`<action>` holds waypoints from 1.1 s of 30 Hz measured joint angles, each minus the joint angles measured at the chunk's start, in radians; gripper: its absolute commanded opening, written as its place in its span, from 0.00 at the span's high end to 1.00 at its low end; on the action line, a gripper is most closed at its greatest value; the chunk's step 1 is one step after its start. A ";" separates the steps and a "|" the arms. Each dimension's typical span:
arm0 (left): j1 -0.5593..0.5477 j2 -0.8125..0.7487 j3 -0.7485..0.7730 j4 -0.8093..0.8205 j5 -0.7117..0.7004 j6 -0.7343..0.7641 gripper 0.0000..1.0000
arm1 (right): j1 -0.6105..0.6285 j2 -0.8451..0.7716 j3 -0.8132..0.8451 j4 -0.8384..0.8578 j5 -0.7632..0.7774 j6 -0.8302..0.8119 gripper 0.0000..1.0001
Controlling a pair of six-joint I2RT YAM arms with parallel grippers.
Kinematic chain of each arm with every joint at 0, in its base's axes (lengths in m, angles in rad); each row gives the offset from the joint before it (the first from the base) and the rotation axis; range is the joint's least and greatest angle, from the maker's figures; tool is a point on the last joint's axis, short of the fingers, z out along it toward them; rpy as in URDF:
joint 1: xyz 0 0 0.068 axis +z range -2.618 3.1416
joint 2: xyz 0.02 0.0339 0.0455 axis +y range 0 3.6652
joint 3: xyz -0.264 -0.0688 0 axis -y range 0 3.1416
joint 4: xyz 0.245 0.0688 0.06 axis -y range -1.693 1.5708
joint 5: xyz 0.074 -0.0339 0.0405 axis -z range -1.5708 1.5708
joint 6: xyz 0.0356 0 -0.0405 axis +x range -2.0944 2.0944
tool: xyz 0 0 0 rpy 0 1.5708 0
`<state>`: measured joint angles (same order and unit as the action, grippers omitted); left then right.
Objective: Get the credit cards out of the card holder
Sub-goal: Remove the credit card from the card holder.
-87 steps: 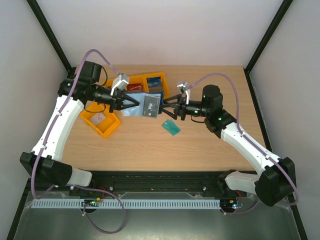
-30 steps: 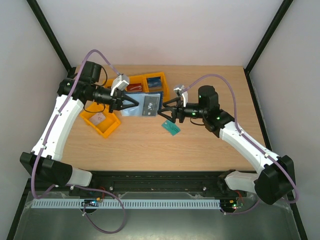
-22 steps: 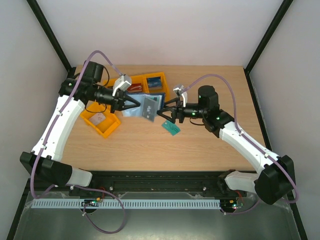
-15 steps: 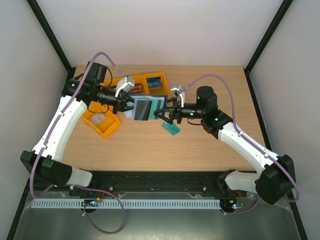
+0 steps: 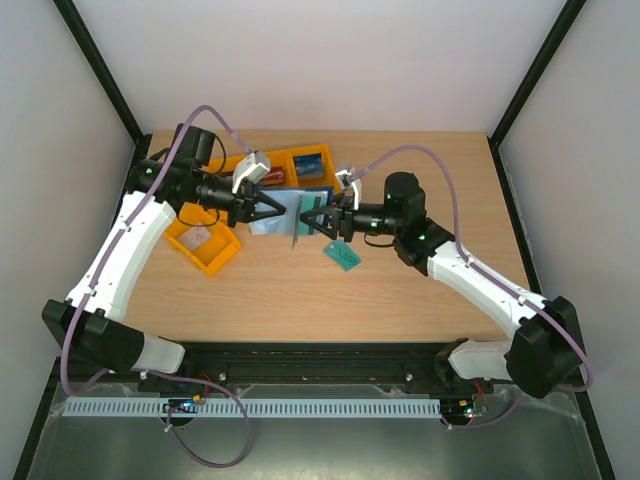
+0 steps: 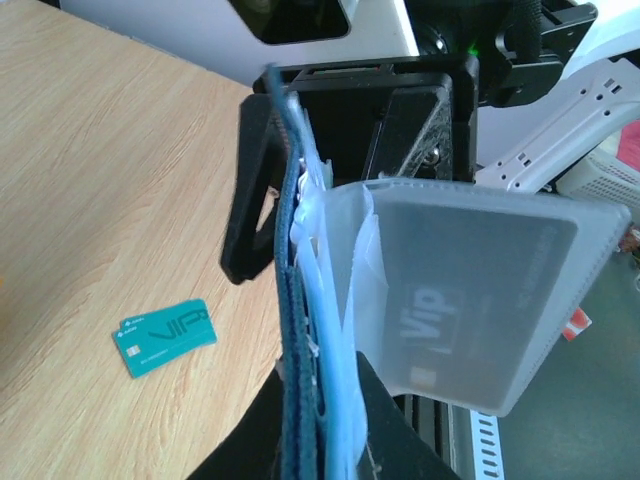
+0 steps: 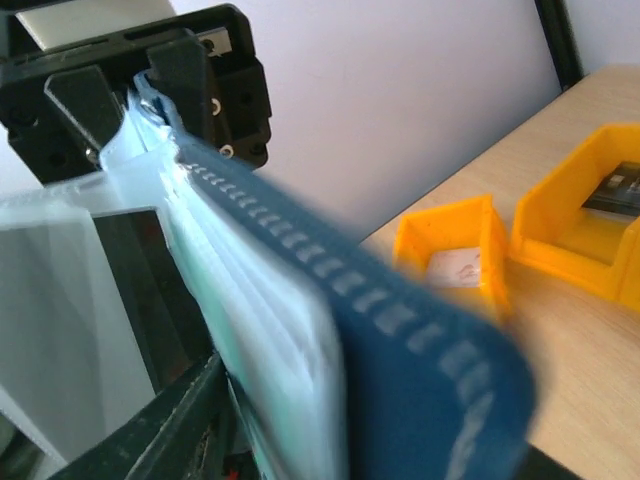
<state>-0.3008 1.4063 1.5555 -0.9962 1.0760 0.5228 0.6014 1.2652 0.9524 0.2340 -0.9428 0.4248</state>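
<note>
My left gripper [image 5: 268,208] is shut on one end of the card holder [image 5: 288,205], which it holds in the air. In the left wrist view the navy cover [image 6: 288,300] stands on edge with pale sleeves beside it. One clear sleeve, with a dark credit card [image 6: 470,290] marked VIP inside, fans out to the right. My right gripper [image 5: 312,222] is open at the holder's far end. Its jaws straddle the cover and some sleeves, and one finger [image 6: 245,200] stands a little apart from the cover. Two overlapping teal cards lie on the table.
Three orange bins stand at the back left: one [image 5: 205,240] near my left arm holding a pale card, one [image 5: 310,163] with a dark card behind the holder, and one [image 5: 262,173] beside it. Both arms meet over the table's middle.
The left gripper has held the holder almost still, while a sleeve has turned on edge. The right gripper has moved left around the holder's free end and its jaws have narrowed.
</note>
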 measured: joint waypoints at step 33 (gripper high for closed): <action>0.089 0.001 -0.219 0.100 0.101 0.017 0.23 | 0.018 0.093 0.121 -0.311 0.097 0.186 0.98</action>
<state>-0.2115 1.4075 1.3361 -0.8959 1.1770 0.5400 0.6193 1.3586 1.0729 -0.0769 -0.8463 0.6106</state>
